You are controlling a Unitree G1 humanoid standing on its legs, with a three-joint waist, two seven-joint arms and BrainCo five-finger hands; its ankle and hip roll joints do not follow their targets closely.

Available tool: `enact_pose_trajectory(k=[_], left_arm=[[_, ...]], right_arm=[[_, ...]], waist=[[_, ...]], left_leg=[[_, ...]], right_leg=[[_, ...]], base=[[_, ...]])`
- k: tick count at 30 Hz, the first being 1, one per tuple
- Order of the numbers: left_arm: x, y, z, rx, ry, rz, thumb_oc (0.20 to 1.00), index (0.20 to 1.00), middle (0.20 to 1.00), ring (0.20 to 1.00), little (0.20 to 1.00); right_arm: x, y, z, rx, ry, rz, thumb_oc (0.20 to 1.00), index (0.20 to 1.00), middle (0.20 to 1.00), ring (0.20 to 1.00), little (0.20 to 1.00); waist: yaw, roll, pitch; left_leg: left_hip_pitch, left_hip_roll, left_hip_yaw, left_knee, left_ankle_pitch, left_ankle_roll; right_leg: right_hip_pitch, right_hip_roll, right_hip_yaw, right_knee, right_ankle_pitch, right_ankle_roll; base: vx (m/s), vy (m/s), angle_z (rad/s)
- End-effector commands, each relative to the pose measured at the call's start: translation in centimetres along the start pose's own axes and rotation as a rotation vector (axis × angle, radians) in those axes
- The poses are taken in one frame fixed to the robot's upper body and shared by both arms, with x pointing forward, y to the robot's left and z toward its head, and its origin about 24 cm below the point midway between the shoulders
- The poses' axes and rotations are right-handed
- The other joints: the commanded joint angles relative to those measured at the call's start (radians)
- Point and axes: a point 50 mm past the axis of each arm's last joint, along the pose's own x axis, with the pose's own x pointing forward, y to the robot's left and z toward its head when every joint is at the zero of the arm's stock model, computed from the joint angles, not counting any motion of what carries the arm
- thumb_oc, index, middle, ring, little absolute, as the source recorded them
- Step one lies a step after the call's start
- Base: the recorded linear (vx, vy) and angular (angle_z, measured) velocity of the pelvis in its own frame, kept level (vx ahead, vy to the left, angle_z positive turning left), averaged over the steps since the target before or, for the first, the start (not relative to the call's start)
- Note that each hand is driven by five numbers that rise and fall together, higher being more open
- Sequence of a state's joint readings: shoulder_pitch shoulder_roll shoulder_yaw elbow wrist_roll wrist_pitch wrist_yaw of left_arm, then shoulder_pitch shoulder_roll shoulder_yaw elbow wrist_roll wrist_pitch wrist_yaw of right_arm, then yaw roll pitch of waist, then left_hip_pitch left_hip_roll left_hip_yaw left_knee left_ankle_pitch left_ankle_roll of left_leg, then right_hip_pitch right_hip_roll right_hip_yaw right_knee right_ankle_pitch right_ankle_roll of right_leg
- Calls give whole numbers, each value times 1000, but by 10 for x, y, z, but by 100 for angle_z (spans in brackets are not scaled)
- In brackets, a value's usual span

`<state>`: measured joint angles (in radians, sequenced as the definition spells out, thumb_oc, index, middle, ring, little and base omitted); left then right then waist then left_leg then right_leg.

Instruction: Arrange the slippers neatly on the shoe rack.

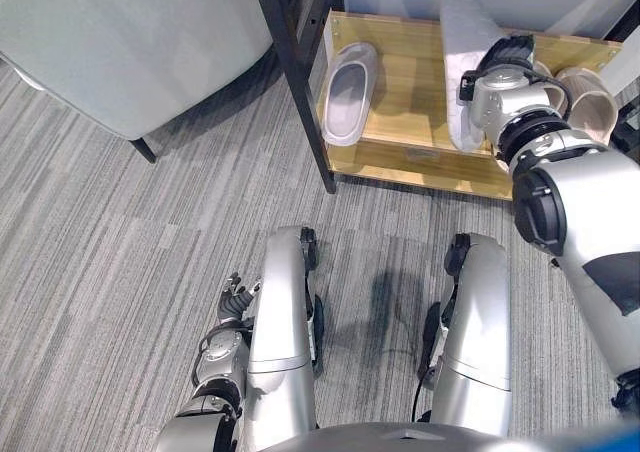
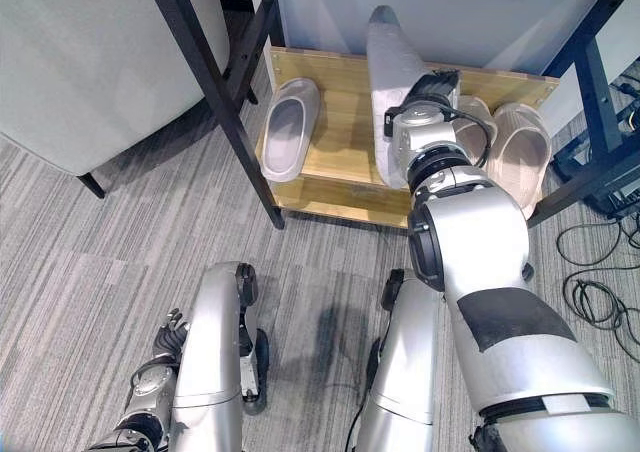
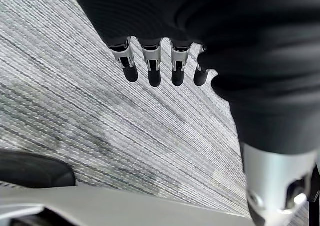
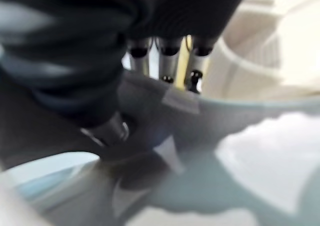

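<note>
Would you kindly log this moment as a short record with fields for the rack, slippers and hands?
rack: wooden shelf in a black frame
grey slipper one: flat at the shelf's left end
grey slipper two: tipped on edge mid-shelf
beige slippers: pair at the right end
right hand: gripping grey slipper two
left hand: low beside the robot, fingers relaxed over carpet
</note>
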<state>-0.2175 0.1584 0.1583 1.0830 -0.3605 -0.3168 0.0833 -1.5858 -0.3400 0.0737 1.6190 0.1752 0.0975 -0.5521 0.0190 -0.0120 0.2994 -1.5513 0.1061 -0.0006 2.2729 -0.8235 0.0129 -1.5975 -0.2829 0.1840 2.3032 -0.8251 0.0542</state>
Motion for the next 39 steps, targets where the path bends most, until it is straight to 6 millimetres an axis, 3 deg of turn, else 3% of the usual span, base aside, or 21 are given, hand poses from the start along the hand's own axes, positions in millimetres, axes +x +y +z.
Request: enact_pose_trajectory(k=[1, 7, 16, 23, 28, 32, 33, 34, 39], left_arm=[[-5, -43, 3, 25, -61, -147, 1000, 1000, 1000, 1000, 1000], [-8, -46, -1, 25, -51, -151, 1000, 1000, 1000, 1000, 1000], [-7, -47, 7, 47, -93, -174, 1000, 1000, 1000, 1000, 1000], [-11, -58, 10, 69, -111, -218, 1000, 1000, 1000, 1000, 1000], [-12, -58, 8, 111, -107, -247, 1000, 1000, 1000, 1000, 1000], [-16, -65, -7, -49, -11, -246, 1000, 1000, 1000, 1000, 1000], [-17, -65, -7, -61, -9, -252, 1000, 1000, 1000, 1000, 1000], [-18, -67, -7, -68, -10, -263, 1000, 1000, 1000, 1000, 1000], [-23, -72, -11, -24, -6, -299, 1000, 1000, 1000, 1000, 1000]], right_arm=[[-7, -4, 49, 87, -107, 15, 200, 200, 200, 200, 200], [-8, 2, 44, 87, -82, 67, 200, 200, 200, 200, 200], [-7, -11, 63, 117, -111, 51, 200, 200, 200, 200, 200], [-2, -15, 52, 139, -76, 46, 200, 200, 200, 200, 200], [-4, -15, 58, 111, -130, 22, 200, 200, 200, 200, 200], [-8, -14, 68, 100, -170, -10, 200, 200, 200, 200, 200], [-8, -15, 68, 101, -175, -16, 489, 489, 489, 489, 489], [-7, -16, 69, 114, -176, -22, 1000, 1000, 1000, 1000, 1000], [-6, -21, 71, 314, -116, -15, 1000, 1000, 1000, 1000, 1000]], waist=[[30, -9, 47], [39, -5, 74], [63, 1, 157], [79, 10, 163], [89, 11, 178], [84, 20, 185], [84, 22, 184], [86, 24, 184], [96, 37, 182]], left_leg=[[-19, 2, -102, 30, 22, -15], [-19, -1, -95, 29, 20, -9], [-19, -8, -83, 25, 13, 11], [-19, -8, -76, 21, 7, 16], [-19, -10, -74, 28, 0, 17], [-19, -7, -72, 28, -1, 19], [-19, -7, -72, 29, -2, 18], [-19, -5, -71, 29, -2, 17], [-19, -6, -72, 27, -1, 16]], right_leg=[[27, 2, 103, -69, 191, -51], [27, -1, 108, -70, 195, -53], [27, -9, 118, -82, 211, -53], [27, -19, 124, -85, 212, -49], [27, -21, 127, -66, 205, -51], [27, -30, 125, -60, 205, -55], [27, -32, 125, -59, 206, -55], [27, -33, 124, -58, 205, -56], [27, -42, 121, -57, 205, -62]], base=[[-32, 59, 3], [-13, 30, 0], [-30, 41, 3], [6, 9, 1], [16, -19, 5], [8, -4, 2], [0, 0, 0], [14, 3, 3], [0, 0, 0]])
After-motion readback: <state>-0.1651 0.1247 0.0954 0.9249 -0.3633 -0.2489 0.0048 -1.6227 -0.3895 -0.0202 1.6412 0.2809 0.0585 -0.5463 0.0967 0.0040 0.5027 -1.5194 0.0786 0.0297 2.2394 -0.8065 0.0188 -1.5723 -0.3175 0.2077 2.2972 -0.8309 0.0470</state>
